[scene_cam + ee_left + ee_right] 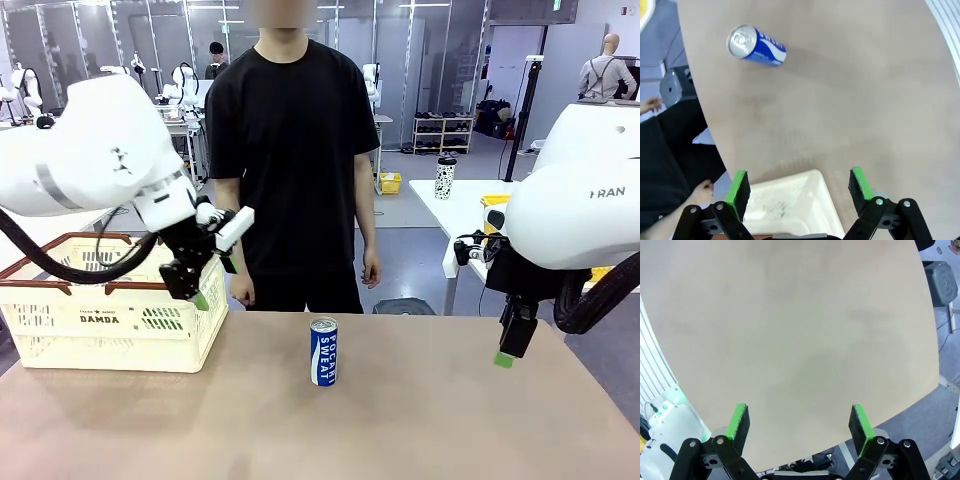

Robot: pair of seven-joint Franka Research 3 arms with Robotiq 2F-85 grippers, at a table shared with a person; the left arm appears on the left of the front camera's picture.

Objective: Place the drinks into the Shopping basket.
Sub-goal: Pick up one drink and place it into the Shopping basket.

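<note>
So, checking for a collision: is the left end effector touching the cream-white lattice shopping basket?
Cannot tell. In the front view the left end effector overlaps the cream-white lattice shopping basket at its corner; its wrist view shows the open fingers either side of that corner, with no plain contact or gap.

Blue can [323,351] with white lettering. Cream lattice basket [120,320], reddish-brown rim. Black grippers, green pads [738,183]; far tumbler [444,178] seemingly black-and-white spotted; tan table [420,420].

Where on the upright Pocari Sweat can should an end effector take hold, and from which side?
Probably around the middle of its blue wall, with the pads on opposite sides. The Pocari Sweat can stands upright and alone on the table, so its round sides are free all around. The open left end effector, hanging over the Shopping basket corner, is nearer, so come from the robot's left.
</note>
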